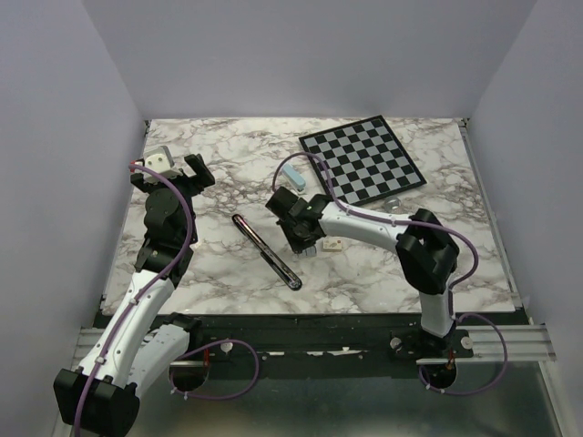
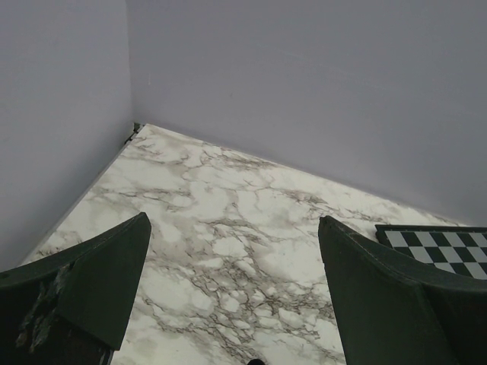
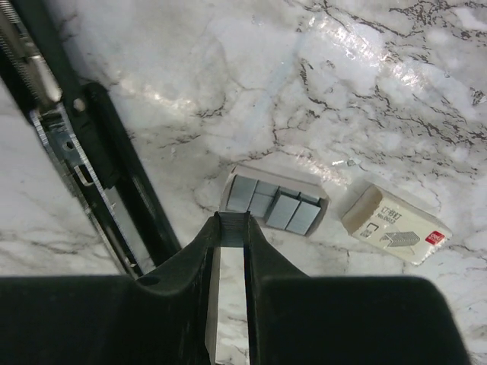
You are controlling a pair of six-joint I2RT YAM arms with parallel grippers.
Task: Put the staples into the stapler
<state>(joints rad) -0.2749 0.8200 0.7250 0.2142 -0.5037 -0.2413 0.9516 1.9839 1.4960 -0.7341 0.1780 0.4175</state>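
Right claw [image 3: 231, 223]: you have it pressed almost together, pinching the staples [image 3: 232, 233], a short grey strip gripped at the very fingertips. The strip sits at the near edge of a small open tray [image 3: 266, 176] that holds more grey staple blocks side by side. I cannot tell whether the strip is clear of the tray.

Just right of the tray, apart from it, a cream box [image 3: 396, 226] with a printed label lies flat on the marble counter [image 3: 365, 91].

Left of the claw, the stapler [image 3: 91, 167] lies open on the counter, with its black body and metal rail exposed. In the top view it runs diagonally between your two arms [image 1: 266, 252], and the right claw [image 1: 293, 211] hangs just to its right.

Further out, a pale blue block [image 1: 291, 173] and a checkerboard [image 1: 363, 159] lie toward the far side.

Left claw [image 2: 236, 304]: spread wide and holding nothing. It is raised over the counter's far left corner, well apart from the stapler.
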